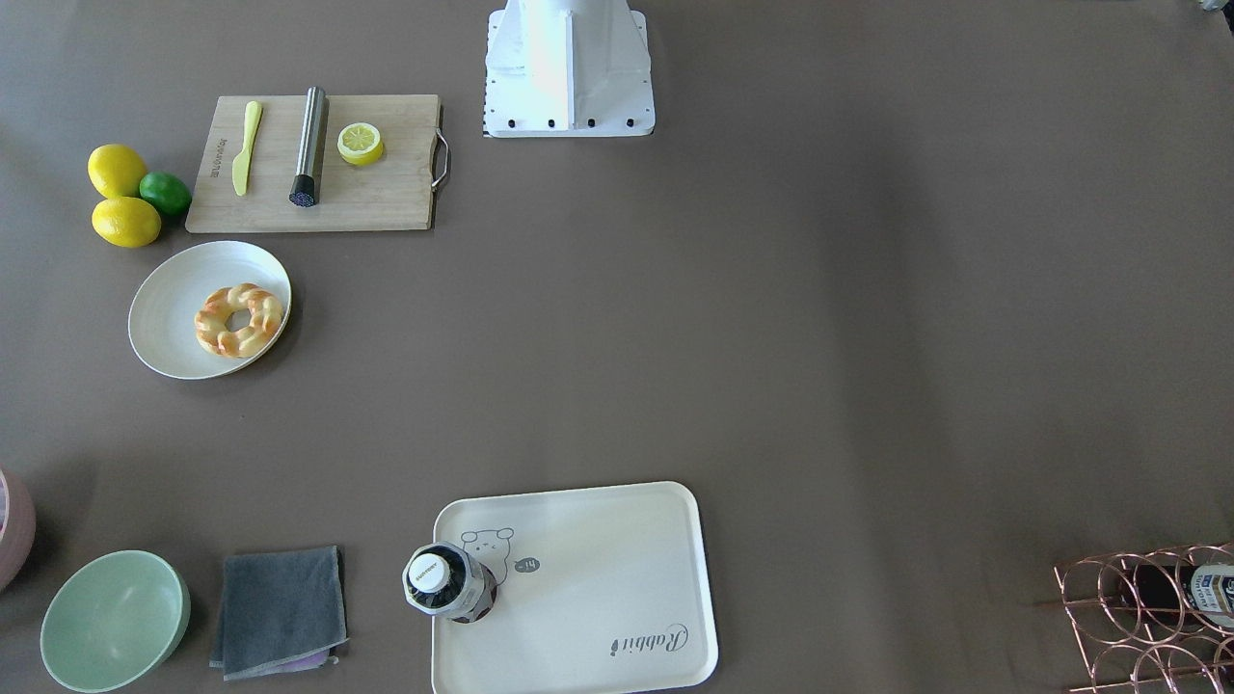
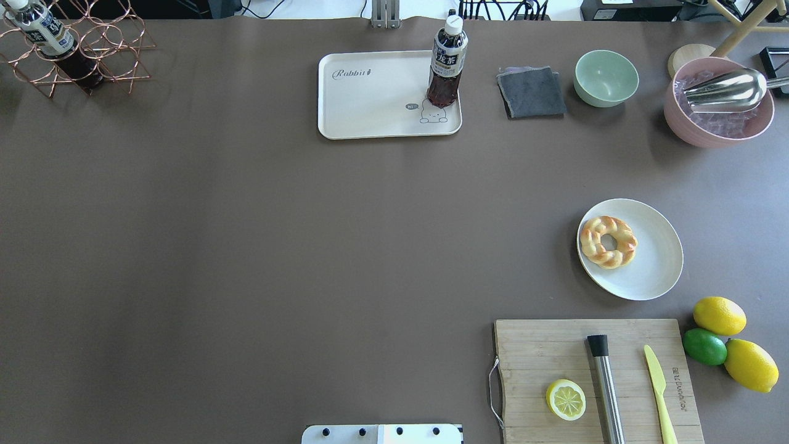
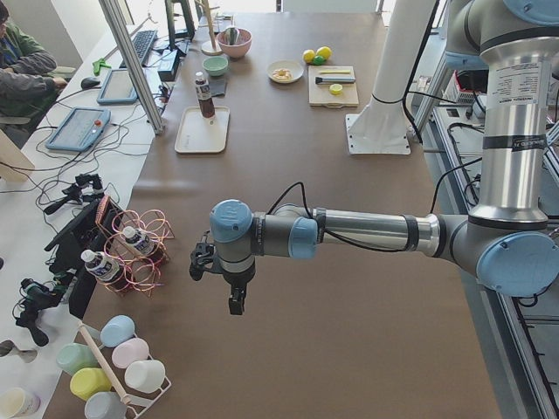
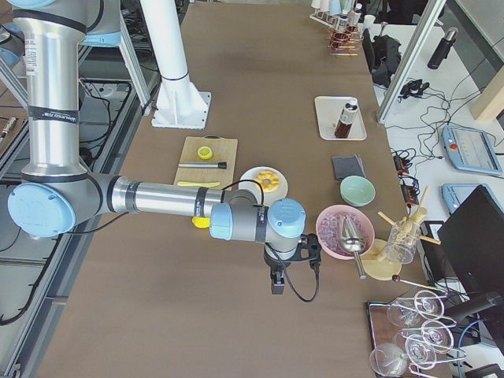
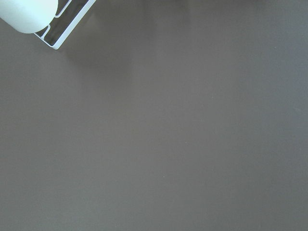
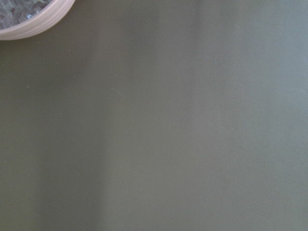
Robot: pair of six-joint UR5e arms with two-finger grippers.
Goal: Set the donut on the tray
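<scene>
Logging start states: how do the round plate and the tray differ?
The plate is round and plain; the tray is a larger rounded rectangle with a bear drawing and "Rabbit" script. The plate holds the donut; the tray holds only an upright bottle near one corner. Both are off-white and lie flat on the table.

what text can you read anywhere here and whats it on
"Rabbit": script on the tray.
"hi": speech bubble beside the bear drawing on the tray.
Engraving on the cutting board: too small to read.
Label on the standing bottle: too blurred to read.
Label on the racked bottle: too small to read.
</scene>
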